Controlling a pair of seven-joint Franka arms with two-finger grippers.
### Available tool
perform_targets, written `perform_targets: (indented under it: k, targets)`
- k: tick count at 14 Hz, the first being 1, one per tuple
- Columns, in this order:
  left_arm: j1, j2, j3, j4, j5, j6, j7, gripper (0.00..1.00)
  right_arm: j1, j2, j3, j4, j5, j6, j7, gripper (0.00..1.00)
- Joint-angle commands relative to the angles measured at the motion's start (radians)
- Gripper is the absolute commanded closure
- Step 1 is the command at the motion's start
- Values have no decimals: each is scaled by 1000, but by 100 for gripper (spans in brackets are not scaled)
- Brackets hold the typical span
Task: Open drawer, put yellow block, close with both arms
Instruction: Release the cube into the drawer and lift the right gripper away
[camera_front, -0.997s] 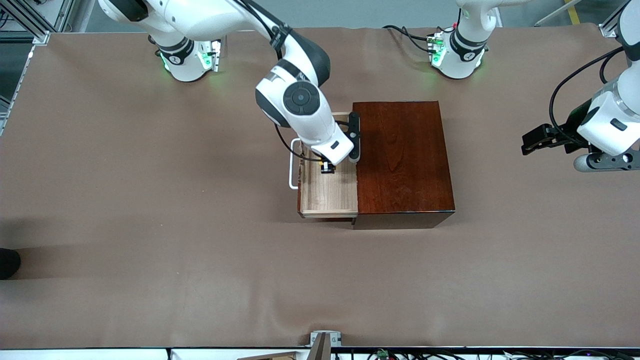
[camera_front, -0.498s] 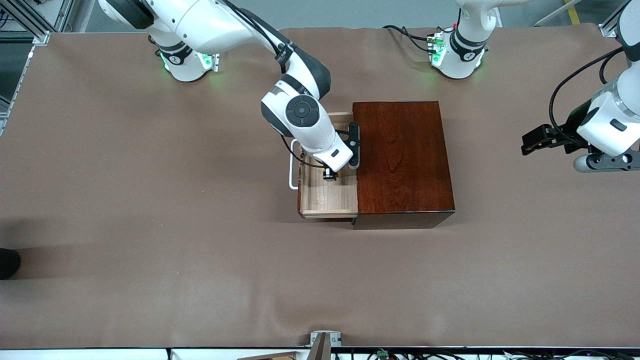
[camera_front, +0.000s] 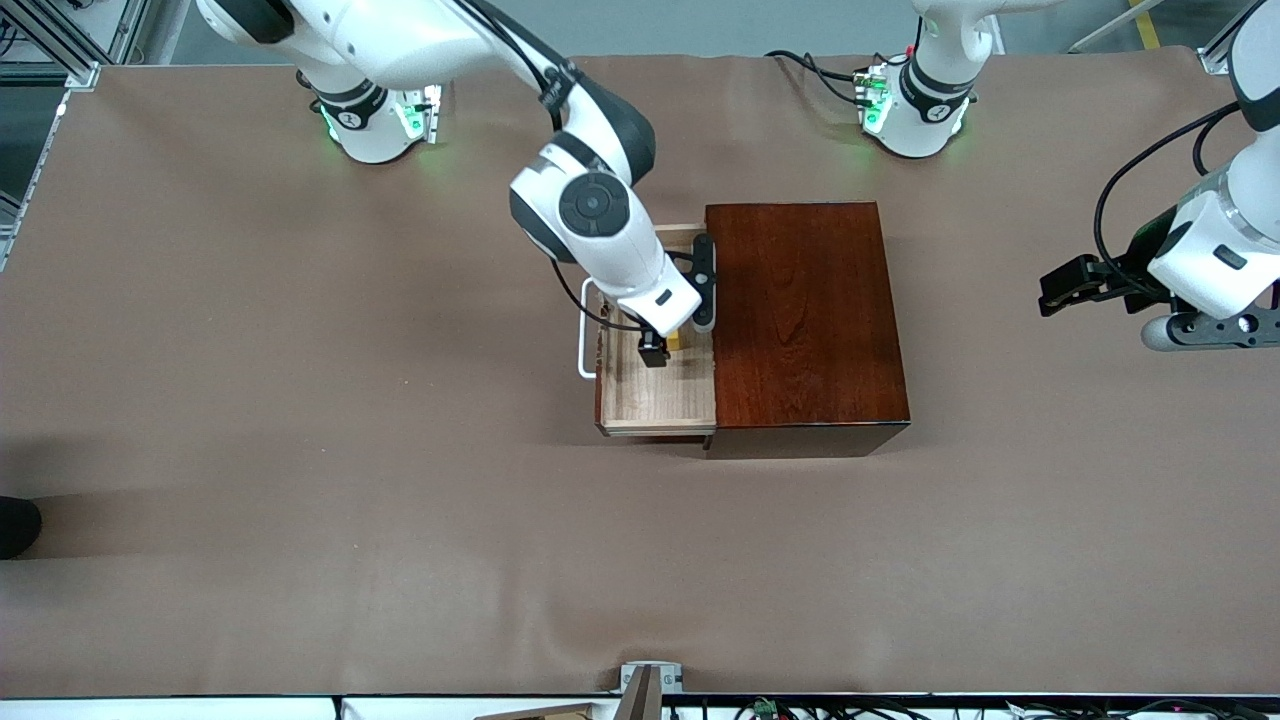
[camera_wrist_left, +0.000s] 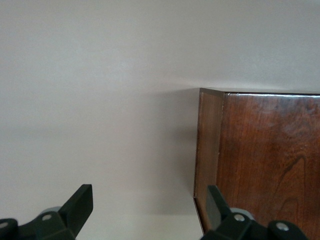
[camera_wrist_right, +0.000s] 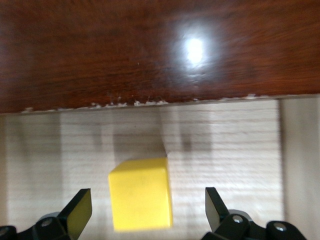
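The drawer (camera_front: 655, 395) stands pulled out of the dark wooden box (camera_front: 805, 310), its white handle (camera_front: 583, 340) toward the right arm's end of the table. The yellow block (camera_front: 676, 341) rests on the drawer's pale floor (camera_wrist_right: 225, 145), close under the box's edge (camera_wrist_right: 150, 50). My right gripper (camera_front: 665, 346) hangs open just over the drawer. In the right wrist view the yellow block (camera_wrist_right: 141, 194) sits free between the spread fingers of the right gripper (camera_wrist_right: 147, 207), touching neither. My left gripper (camera_front: 1062, 286) waits open and empty over the table toward the left arm's end.
The left wrist view shows the left gripper (camera_wrist_left: 148, 202) over bare tabletop, with an end corner of the wooden box (camera_wrist_left: 270, 160) beside one finger. Brown table covering (camera_front: 350, 450) stretches all round the box. A metal bracket (camera_front: 650, 678) sits at the table's near edge.
My right gripper has gone from shut on the yellow block to open, and the block now lies loose in the drawer. The left arm has shifted slightly.
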Motion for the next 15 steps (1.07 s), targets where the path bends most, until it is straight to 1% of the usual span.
perform_targets:
  k: [1,3,6,8,10,12,13,14,15]
  targets:
    - [-8,1,-7,7,-23,13,0,0,-47,-86,8,-24,-9,-64,6,0]
    - [-26,1,-8,8,-23,7,4,0,-99,-126,8,-25,-3,-88,43,0]
    - [-97,1,-10,8,-16,-1,5,0,-194,-191,2,-27,-20,-140,148,0]
    - [-154,1,-10,6,-17,-33,4,0,-312,-229,-4,-36,-21,-184,153,0]
    - [-220,15,-13,4,-17,-54,11,0,-454,-268,-1,-32,-20,-271,150,0]
    - [-289,38,-28,11,-17,-54,26,0,-543,-318,-12,-31,-20,-319,150,0]
    - [-325,47,-39,15,-17,-53,28,0,-553,-337,-62,-33,-20,-321,152,0]
    - [-362,56,-48,18,-17,-50,28,0,-544,-356,-128,-33,-20,-321,152,0]
    - [-399,64,-62,27,-17,-45,30,0,-539,-370,-169,-33,-20,-324,152,0]
